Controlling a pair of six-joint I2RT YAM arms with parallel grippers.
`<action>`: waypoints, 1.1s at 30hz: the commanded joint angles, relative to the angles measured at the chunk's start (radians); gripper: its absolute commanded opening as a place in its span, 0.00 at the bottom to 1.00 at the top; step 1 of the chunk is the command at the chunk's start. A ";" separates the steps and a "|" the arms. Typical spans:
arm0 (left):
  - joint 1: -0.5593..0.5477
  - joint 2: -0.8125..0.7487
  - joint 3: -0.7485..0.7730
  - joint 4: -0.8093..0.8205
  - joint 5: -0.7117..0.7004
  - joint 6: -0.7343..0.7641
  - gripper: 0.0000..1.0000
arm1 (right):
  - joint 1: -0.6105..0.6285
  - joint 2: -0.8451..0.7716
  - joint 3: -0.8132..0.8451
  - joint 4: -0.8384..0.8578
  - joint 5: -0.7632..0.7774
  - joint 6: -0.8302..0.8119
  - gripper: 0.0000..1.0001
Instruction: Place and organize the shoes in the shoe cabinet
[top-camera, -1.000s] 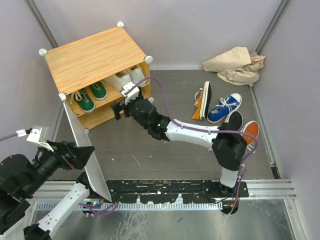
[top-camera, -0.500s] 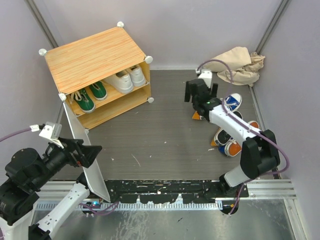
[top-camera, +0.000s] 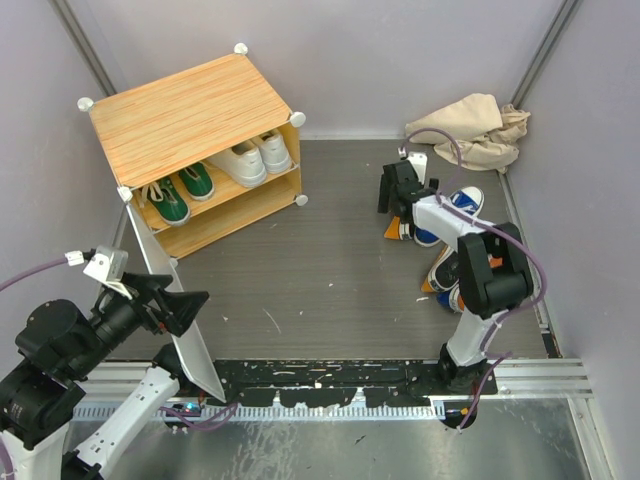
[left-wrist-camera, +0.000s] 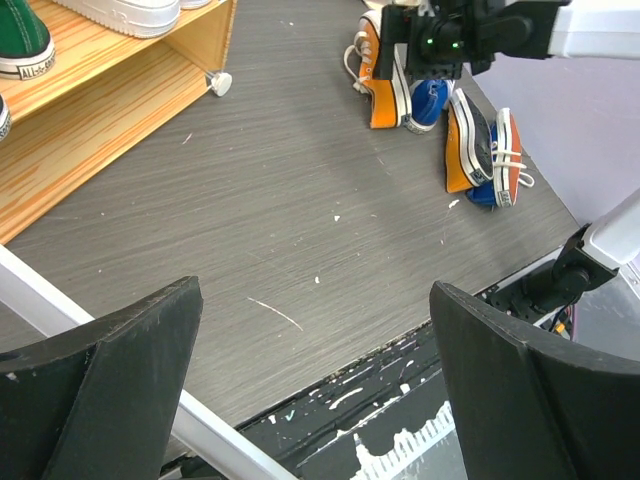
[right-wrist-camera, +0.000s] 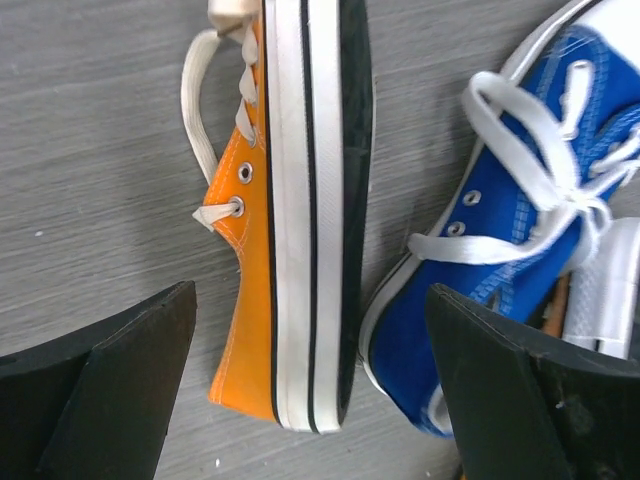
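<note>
"Where are we in the job?"

"About halfway, we judge. The green pair (top-camera: 180, 195) and the white pair (top-camera: 250, 157) sit on the inner shelf of the shoe cabinet (top-camera: 185, 110), and its door (top-camera: 175, 300) stands open. The orange and blue shoes lie on the worktop (top-camera: 320, 270), well apart from it on the right."

"And our arms?"

"Our right end effector (right-wrist-camera: 310, 295) hangs over an orange shoe (right-wrist-camera: 290, 230). That shoe lies on its side, with its sole toward a blue shoe (right-wrist-camera: 500, 250) just beside it. The fingers are spread wide, one on each side of the orange shoe, gripping nothing. Our left end effector (left-wrist-camera: 315, 295) is also wide and empty, near the door's edge."

"So we're on the pick of that orange one?"

"That's our reading. Next we need to come down and close across sole and upper, without catching the loose lace (right-wrist-camera: 195, 90) or nudging the blue shoe."

"Then?"

"We carry it to the lower shelf, where we see no shoes, and set it upright, toe inward like the others. The other shoes (left-wrist-camera: 457, 140) lie heaped nearer the right arm's base."
</note>
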 joint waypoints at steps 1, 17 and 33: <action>-0.002 -0.007 -0.012 -0.027 -0.002 0.007 0.98 | -0.018 0.097 0.096 -0.014 -0.015 0.045 1.00; -0.001 0.001 0.012 -0.060 -0.032 0.027 0.98 | -0.022 -0.034 0.023 -0.036 -0.340 0.012 0.17; 0.000 0.001 0.003 -0.043 -0.017 0.033 0.98 | 0.422 -0.179 -0.301 0.435 -1.166 0.414 0.15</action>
